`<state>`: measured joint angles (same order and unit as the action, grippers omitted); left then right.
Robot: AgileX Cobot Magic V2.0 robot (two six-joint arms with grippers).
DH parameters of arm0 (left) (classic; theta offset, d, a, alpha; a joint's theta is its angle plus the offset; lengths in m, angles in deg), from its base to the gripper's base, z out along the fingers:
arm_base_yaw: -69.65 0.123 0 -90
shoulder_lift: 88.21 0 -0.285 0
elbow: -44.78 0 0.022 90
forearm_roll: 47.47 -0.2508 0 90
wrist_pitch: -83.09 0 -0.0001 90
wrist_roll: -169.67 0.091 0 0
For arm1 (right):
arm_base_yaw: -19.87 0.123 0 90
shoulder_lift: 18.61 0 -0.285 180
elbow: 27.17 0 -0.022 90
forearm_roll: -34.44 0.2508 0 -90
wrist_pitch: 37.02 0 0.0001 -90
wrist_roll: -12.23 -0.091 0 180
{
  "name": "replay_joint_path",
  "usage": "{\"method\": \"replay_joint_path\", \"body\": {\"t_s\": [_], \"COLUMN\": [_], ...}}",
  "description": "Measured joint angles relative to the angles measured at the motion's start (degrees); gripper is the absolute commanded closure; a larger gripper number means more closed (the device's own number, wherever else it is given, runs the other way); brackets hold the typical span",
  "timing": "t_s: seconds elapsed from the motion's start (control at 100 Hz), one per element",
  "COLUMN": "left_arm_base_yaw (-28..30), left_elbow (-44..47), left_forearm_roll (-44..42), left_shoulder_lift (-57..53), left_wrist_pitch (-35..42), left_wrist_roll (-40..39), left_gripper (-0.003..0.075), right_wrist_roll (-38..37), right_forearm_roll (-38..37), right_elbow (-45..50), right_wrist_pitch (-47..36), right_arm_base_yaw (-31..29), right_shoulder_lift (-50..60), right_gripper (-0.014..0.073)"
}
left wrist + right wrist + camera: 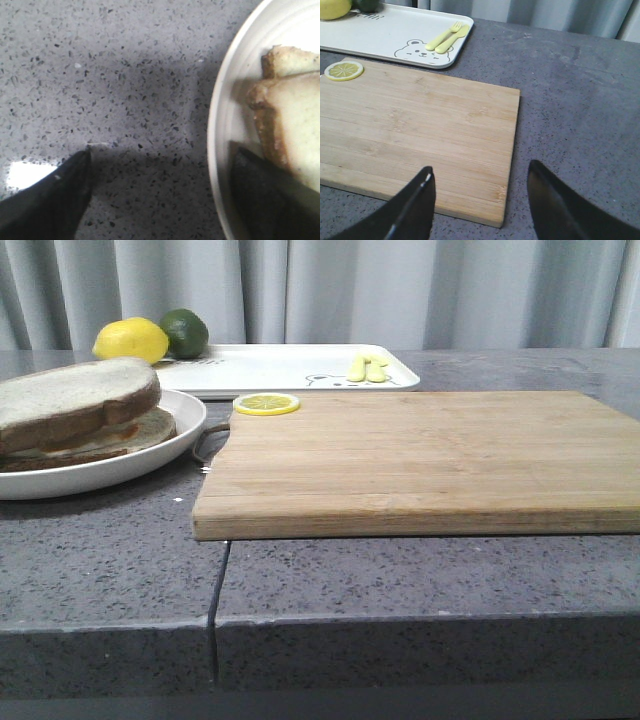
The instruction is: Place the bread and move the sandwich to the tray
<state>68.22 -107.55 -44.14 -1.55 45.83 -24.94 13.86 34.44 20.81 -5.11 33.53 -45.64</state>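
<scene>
The sandwich [85,420] lies on the round white plate [150,462] at the left. The thick bread [80,390] is its top slice, with a strip of egg showing under it. The white tray [290,365] lies at the back, also in the right wrist view [385,35]. My left gripper [162,152] is open. One finger is over the counter, the other over the plate [220,125] beside the bread's crust [295,120], so the jaws straddle the plate's rim. My right gripper [481,167] is open and empty over the wooden board's near corner. Neither gripper shows in the front view.
A wooden board [420,460] lies mid-table with a lemon slice [266,403] on its far left corner. A lemon [130,340] and a lime [185,332] sit at the tray's left end. A yellow fork and spoon [367,368] lie at its right end.
</scene>
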Motion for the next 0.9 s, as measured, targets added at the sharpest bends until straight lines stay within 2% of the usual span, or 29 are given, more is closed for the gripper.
{"method": "replay_joint_path", "body": {"t_s": [0.21,0.39,0.9], "left_arm_base_yaw": [0.0,0.0,0.3], "left_elbow": [-0.1,-0.1,-0.2], "left_forearm_roll": [0.4,1.7,8.9], "left_shoulder_lift": [0.0,0.0,0.0], "left_wrist_pitch": [0.6,1.0,1.8], "left_wrist_roll": [0.0,-0.1,-0.8], "left_gripper": [0.0580,0.0741,0.0739], "right_wrist_roll": [-0.1,-0.1,-0.1], "right_forearm_roll": [0.0,0.0,0.0], "right_elbow": [0.0,0.0,0.0], "right_wrist_pitch": [0.0,-0.5,-1.3], "right_arm_base_yaw": [0.0,0.0,0.0], "right_shoulder_lift": [0.0,0.0,0.0], "right_gripper": [0.0169,0.0169,0.0169]}}
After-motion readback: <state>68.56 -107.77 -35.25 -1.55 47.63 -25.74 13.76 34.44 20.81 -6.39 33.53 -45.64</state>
